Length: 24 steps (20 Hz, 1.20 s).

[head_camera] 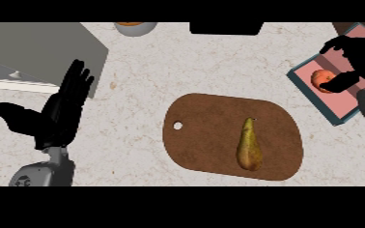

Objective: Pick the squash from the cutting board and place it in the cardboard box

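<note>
- Squash [322, 78]: round, orange, down inside the box [336, 105], in its upper half, off the cutting board altogether.
- Right hand [349, 53]: reaching in from the counter's right edge and arched over the squash. Fingers open above it with a gap between, thumb over its right side, so not grasping it; most of the squash's right side hidden by the thumb.
- Box: shallow, pink floor, grey-blue walls, set at a slant against the right edge of the counter [143, 77], partly cut off by the view. Lower half of the floor bare.
- Cutting board [214, 135]: brown, rounded, lying near the counter's front edge, right of the middle and just left of the box, apart from it. Small round hole near its left end.
- Pear [248, 147]: yellow-green, long, lying flat on the right half of the board, stem pointing toward the back edge, well apart from the squash.
- Left hand [64, 111]: near the counter's left edge, flat and released, fingers straight and pointing toward the back, thumb spread out to the left, holding nothing. Grey forearm below it at the front left corner.
- Grey slab [43, 48]: filling the back left corner, fingertips of the left hand overlapping its lower right side.
- Bowl [135, 29]: pale grey, at the back edge left of the middle, something orange inside, cut off by the view.
- Black block [226, 27]: at the back edge, right of the bowl, too little showing to tell what.
</note>
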Each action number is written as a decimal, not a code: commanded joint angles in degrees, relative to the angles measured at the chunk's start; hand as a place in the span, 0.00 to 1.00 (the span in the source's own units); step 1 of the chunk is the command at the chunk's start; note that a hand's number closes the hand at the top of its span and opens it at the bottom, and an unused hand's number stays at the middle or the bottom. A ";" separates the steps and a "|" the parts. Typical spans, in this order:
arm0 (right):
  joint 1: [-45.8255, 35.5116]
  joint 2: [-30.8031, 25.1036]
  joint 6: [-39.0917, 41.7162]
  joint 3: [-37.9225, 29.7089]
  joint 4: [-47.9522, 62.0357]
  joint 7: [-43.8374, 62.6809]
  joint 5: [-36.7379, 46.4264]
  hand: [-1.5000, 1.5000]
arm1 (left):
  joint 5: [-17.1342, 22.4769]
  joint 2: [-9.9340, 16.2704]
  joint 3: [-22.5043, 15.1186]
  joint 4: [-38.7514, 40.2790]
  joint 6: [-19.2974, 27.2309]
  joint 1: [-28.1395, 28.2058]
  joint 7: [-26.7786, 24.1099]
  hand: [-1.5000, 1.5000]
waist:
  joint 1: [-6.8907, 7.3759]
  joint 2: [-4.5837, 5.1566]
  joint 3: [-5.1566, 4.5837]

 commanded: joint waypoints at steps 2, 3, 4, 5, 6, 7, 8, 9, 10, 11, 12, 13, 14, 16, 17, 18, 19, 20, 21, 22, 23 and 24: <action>-1.36 1.71 -12.05 -5.39 7.15 -8.69 -4.86 0.00 | -0.26 -0.11 -0.13 -1.80 -0.20 2.56 -1.42 0.50 | 0.10 -0.08 0.09; -3.07 1.68 -12.16 -6.75 6.15 -10.41 -6.97 0.00 | 0.64 0.17 0.44 -0.73 -0.42 0.67 -0.12 0.50 | -0.20 -0.10 0.09; -3.35 1.15 -12.66 -8.25 4.39 -13.29 -9.34 0.00 | -0.92 -0.34 -0.15 0.80 0.32 0.98 -1.60 0.50 | -0.78 -0.17 0.09; -5.11 2.93 -14.96 -8.81 4.27 -13.62 -10.22 0.00 | 0.81 -0.24 0.26 -0.26 -0.68 1.05 -1.04 0.50 | -0.14 -0.14 0.10; -5.83 1.78 -14.34 -11.26 4.73 -16.40 -13.31 0.00 | 0.16 -0.35 0.42 -0.19 0.78 0.11 0.96 0.50 | -0.42 -0.14 0.14; -5.46 2.67 -15.00 -13.19 4.47 -18.05 -16.03 0.00 | 0.30 0.18 0.53 0.52 -0.27 -0.01 -0.46 0.50 | -0.87 -0.21 0.12; -6.39 2.77 -14.65 -14.75 5.66 -19.50 -18.18 0.00 | -0.65 0.00 0.00 -1.18 0.80 0.54 0.68 0.50 | -0.43 -0.24 0.14; -5.52 4.48 -12.83 -15.77 4.36 -19.86 -20.90 0.00 | -0.99 -2.02 -0.66 0.66 1.88 0.28 -0.80 0.50 | -1.52 -0.48 0.06; -8.42 1.63 -9.69 -17.10 6.97 -19.55 -22.20 0.00 | 0.18 0.58 1.69 3.45 -0.30 -0.46 -1.95 0.50 | -1.13 -0.23 0.00; -7.87 2.85 -9.06 -17.67 7.62 -19.17 -23.51 0.00 | -0.82 -0.65 -0.41 -1.86 1.39 1.04 1.27 0.50 | -0.85 -0.51 0.03; -10.15 1.30 -5.44 -20.16 9.10 -17.36 -26.27 0.00 | 2.28 1.54 2.06 0.52 -2.03 0.95 0.15 0.50 | -0.73 -0.38 0.00; -10.74 0.69 -2.79 -21.57 9.36 -15.61 -28.20 0.00 | 0.92 -0.32 0.42 -1.84 -0.65 3.84 -0.94 0.50 | -0.70 -0.63 -0.01; -11.43 0.20 0.57 -23.58 8.61 -16.10 -31.58 0.00 | -0.50 -0.92 0.23 0.76 0.84 1.09 -1.38 0.50 | -1.91 -0.70 -0.01; -13.92 1.48 2.46 -26.24 8.97 -12.00 -35.36 0.00 | -0.28 -0.52 0.44 1.63 0.55 1.02 -0.42 0.50 | -2.03 -0.79 -0.05; -12.26 -0.06 4.44 -28.30 11.04 -14.09 -37.62 0.00 | 0.62 0.85 1.83 1.26 -0.35 0.23 -0.93 0.50 | -1.83 -0.57 0.00; -13.38 -0.03 5.86 -29.59 10.17 -12.10 -39.67 0.00 | -0.22 0.22 1.57 1.40 1.06 -0.56 -0.28 0.50 | -2.26 -0.78 -0.03; -11.73 -0.52 5.74 -30.29 10.26 -12.84 -40.57 0.00 | 0.24 0.82 2.18 1.99 0.81 -1.74 0.37 0.50 | -2.19 -0.68 -0.03; -12.34 -1.82 5.46 -31.59 12.54 -13.19 -41.64 0.00 | 1.00 0.98 1.79 2.28 -1.38 0.67 -1.77 0.50 | -1.45 -0.46 -0.02; -12.22 -4.17 8.63 -32.71 11.74 -11.66 -43.45 0.00 | 0.91 0.66 1.05 -1.95 -0.30 1.48 1.27 0.50 | -1.57 -0.75 -0.02; -10.39 -4.29 7.51 -33.12 14.35 -16.32 -43.91 0.00 | -0.81 0.33 1.35 2.53 0.09 0.27 -3.32 0.50 | -1.40 -0.35 -0.01; -8.94 -6.20 11.25 -34.06 12.93 -14.84 -45.77 0.00 | 0.54 0.06 0.83 -1.44 0.31 1.06 1.16 0.50 | -1.72 -0.67 -0.01; -8.96 -7.14 8.84 -34.02 16.64 -17.82 -45.34 0.00 | 1.66 0.47 1.36 -0.84 -1.88 3.46 -1.83 0.50 | -0.94 -0.37 0.00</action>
